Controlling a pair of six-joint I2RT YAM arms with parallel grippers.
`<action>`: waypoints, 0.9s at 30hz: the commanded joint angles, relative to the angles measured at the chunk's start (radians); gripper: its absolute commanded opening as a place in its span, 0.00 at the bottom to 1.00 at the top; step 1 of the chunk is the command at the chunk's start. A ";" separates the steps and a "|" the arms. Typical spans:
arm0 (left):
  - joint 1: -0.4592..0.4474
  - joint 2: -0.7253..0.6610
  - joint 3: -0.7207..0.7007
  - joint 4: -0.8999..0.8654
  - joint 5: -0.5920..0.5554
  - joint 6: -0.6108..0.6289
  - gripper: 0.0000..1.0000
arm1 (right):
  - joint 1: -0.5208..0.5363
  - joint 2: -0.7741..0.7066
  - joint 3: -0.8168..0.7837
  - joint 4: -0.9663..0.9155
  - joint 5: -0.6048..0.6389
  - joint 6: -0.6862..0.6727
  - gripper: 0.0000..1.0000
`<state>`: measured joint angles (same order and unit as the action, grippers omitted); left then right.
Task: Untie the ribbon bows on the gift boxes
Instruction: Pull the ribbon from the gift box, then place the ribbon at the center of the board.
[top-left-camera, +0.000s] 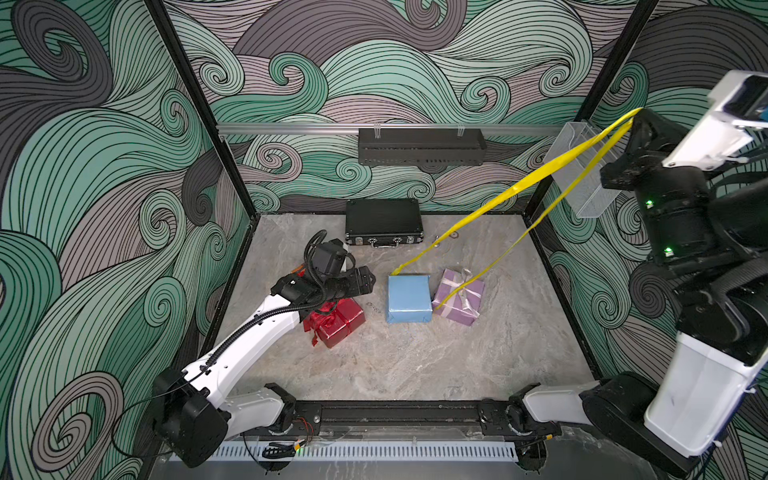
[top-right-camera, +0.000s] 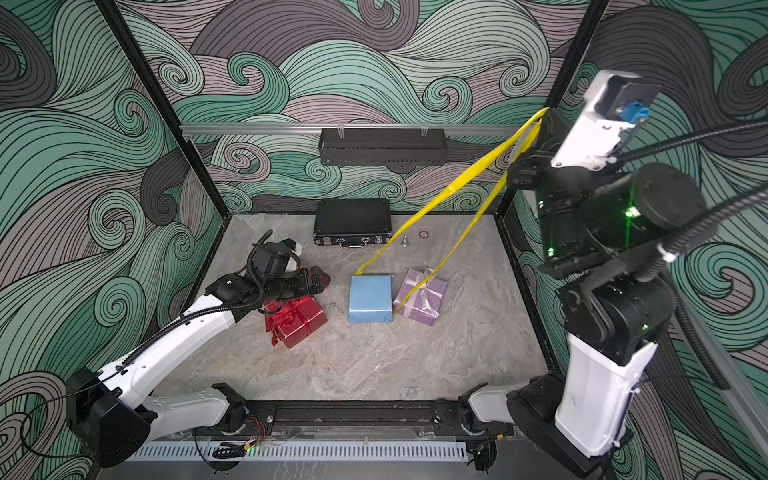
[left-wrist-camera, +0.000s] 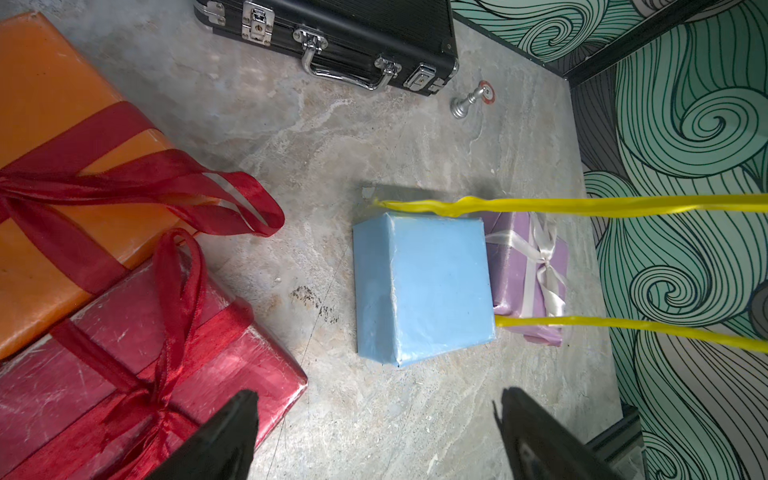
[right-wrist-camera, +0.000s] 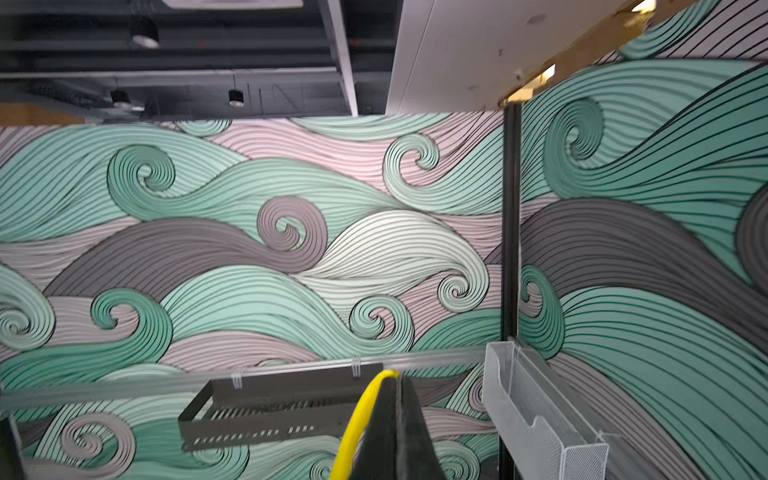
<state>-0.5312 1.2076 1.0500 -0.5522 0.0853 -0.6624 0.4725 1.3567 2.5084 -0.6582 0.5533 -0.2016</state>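
Observation:
My right gripper (top-left-camera: 636, 114) (right-wrist-camera: 397, 374) is raised high by the right wall, shut on the yellow ribbon (top-left-camera: 519, 189) (right-wrist-camera: 357, 419). Two taut strands run down to the light blue box (top-left-camera: 409, 298) (left-wrist-camera: 424, 286), whose top shows no bow. Touching its right side, the lilac box (top-left-camera: 459, 297) keeps its silvery white bow (left-wrist-camera: 540, 253). My left gripper (top-left-camera: 365, 280) (left-wrist-camera: 374, 411) hovers open and empty above the floor between the glossy red box (top-left-camera: 338, 322) and the blue one. The orange box (left-wrist-camera: 50, 166) and the red box (left-wrist-camera: 124, 353) each carry a tied red bow (left-wrist-camera: 166, 183).
A flat black latched case (top-left-camera: 384, 222) lies at the back. A small metal piece (top-right-camera: 405, 241) and a round chip (top-right-camera: 424, 235) sit to the right of it. A black shelf (top-left-camera: 422, 145) hangs on the back wall, a mesh holder (top-left-camera: 582, 174) on the right wall.

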 joint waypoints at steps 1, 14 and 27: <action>0.003 0.016 0.013 0.012 0.017 0.014 0.91 | -0.002 0.018 -0.035 0.167 0.064 -0.144 0.00; -0.011 0.041 0.016 0.014 0.033 0.024 0.91 | -0.007 0.042 -0.107 0.617 0.206 -0.526 0.00; -0.025 0.061 0.024 0.005 0.037 0.029 0.91 | -0.371 0.013 -0.635 0.307 0.161 0.067 0.00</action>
<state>-0.5449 1.2556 1.0504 -0.5461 0.1158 -0.6437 0.1616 1.3647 1.9430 -0.2222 0.7574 -0.3748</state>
